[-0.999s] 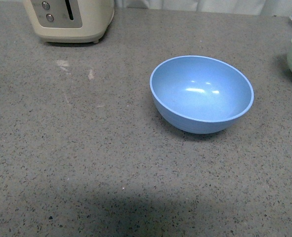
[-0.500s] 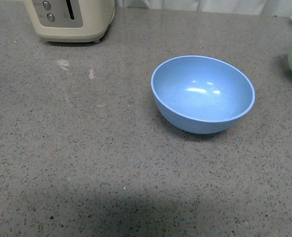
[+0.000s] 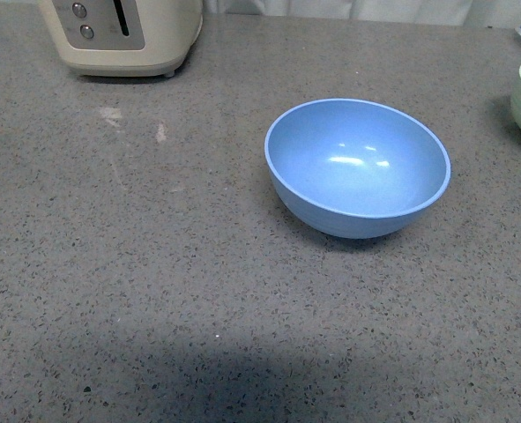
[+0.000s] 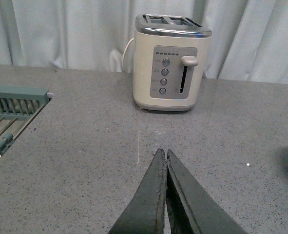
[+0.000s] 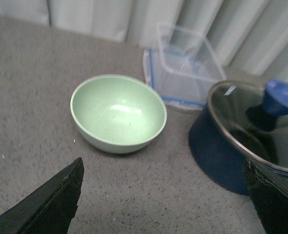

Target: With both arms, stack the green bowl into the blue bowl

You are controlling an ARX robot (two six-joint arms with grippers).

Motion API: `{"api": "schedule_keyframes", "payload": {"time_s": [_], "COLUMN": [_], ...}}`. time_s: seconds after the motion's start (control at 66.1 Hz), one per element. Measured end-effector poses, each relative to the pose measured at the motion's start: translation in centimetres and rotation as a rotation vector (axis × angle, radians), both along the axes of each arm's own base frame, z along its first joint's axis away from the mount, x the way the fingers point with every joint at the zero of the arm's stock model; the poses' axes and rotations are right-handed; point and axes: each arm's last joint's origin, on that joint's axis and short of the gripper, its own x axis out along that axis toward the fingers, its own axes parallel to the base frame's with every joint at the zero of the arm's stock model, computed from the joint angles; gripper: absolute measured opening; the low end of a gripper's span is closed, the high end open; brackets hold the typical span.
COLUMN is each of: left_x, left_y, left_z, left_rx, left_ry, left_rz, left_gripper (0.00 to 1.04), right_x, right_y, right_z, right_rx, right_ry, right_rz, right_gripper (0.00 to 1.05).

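- The left gripper [image 4: 164,153] is closed, its two dark fingers [image 4: 151,195] pressed together along their length with nothing between them, and it hovers above the grey speckled countertop [image 4: 85,161].
- Straight ahead of that gripper, well apart from it, a cream toaster [image 4: 172,61] stands with its buttons and lever facing the camera.
- Off to one side of it lies a grey-green slatted rack [image 4: 12,109].
- The blue bowl [image 3: 357,167] is well off to the left gripper's other side, only a sliver of it showing at the edge of the left wrist view (too little to judge more from there).
- In the front view the blue bowl sits upright and empty on the countertop, with neither arm in sight.
- The right gripper [image 5: 163,168] is wide open, its fingers [image 5: 51,200] spread far apart and holding nothing.
- The green bowl [image 5: 118,112] sits upright and empty on the countertop ahead of the right gripper, within the span of the spread fingers but nearer one of them, and touches neither.
- Beyond the green bowl, just beside it, is a clear lidded container [image 5: 182,68] with a blue rim.
- Near the gripper's other finger stands a dark blue pot [image 5: 217,151] under a glass lid [image 5: 251,131] with a blue knob [image 5: 280,97].
- In the front view the green bowl shows only at the far right edge, well apart from the blue bowl.
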Motion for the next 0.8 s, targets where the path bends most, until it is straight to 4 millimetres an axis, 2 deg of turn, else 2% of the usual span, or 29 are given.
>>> {"api": "schedule_keyframes", "payload": {"time_s": [0.212,0.484,0.666,0.802], "left_x": [0.0,0.0,0.0,0.0], "left_y": [0.0,0.0,0.0,0.0], "left_z": [0.0,0.0,0.0,0.0], "left_rx": [0.000,0.000,0.000,0.000], "left_ry": [0.000,0.000,0.000,0.000], "left_rz": [0.001,0.000,0.000,0.000], "left_gripper": [0.04,0.04,0.04,0.04], "right_x": [4.7,8.4,10.2,11.3], "right_y": [-0.5,0.5,1.1,1.4], "right_z": [-0.7,-2.3,-2.5,-3.4], "right_rx": [-0.060,-0.075,-0.116,-0.142], "right_ry": [0.084,0.172,0.173,0.223], "right_rz": [0.091,0.242,0.313,0.364], "right_gripper": [0.95,0.95,0.95,0.95]}}
